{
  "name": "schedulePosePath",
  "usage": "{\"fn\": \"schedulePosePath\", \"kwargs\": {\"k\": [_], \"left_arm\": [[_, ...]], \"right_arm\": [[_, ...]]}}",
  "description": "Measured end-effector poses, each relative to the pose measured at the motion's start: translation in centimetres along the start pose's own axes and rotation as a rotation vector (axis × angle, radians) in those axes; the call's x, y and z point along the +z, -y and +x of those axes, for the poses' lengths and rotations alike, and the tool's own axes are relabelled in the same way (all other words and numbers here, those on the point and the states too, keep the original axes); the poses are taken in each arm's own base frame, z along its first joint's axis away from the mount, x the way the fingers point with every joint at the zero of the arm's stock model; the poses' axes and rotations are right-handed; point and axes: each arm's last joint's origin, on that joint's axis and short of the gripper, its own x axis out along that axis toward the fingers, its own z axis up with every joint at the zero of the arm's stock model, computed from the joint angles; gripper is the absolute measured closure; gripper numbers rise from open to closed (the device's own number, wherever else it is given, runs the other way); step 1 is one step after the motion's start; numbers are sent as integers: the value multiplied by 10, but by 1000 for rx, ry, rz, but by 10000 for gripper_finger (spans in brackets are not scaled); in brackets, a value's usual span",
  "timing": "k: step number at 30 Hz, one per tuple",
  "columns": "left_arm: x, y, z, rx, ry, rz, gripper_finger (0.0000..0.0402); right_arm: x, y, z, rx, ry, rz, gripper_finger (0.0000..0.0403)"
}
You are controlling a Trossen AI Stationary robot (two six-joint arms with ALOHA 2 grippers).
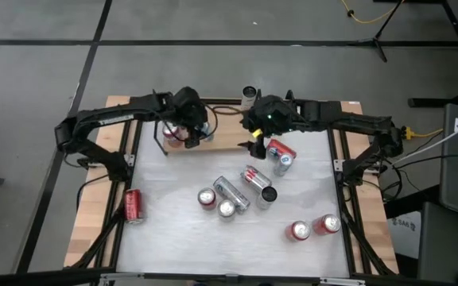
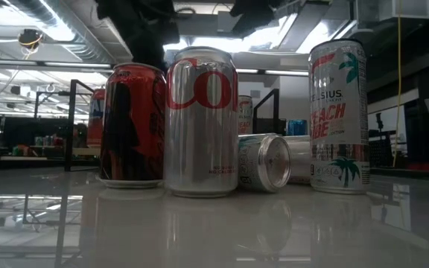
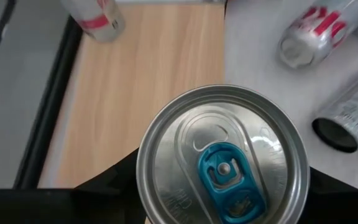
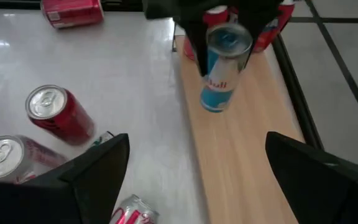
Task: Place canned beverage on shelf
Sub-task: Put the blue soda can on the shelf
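A: What is the left gripper (image 4: 219, 25) carrying?
B: Its fingers pinch a slim blue-and-silver can (image 4: 221, 68) with a blue tab, held upright over the wooden shelf (image 4: 247, 149).
A: Room there?
B: Bare board ahead between black rails; red cans (image 4: 269, 31) behind. The right gripper (image 1: 254, 141) hovers spread nearby
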Motion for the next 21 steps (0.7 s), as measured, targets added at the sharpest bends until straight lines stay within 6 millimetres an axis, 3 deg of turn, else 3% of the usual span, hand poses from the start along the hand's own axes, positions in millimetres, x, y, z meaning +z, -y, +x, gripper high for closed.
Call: {"fn": "schedulePosePath", "kwargs": {"k": [10, 21], "left_arm": [[-5, -7, 32, -22, -96, 0, 179], [-4, -7, 34, -19, -99, -2, 144]], "right_arm": [[-3, 23, -1, -41, -6, 44, 36], [-4, 23, -1, -40, -10, 43, 36]]}}
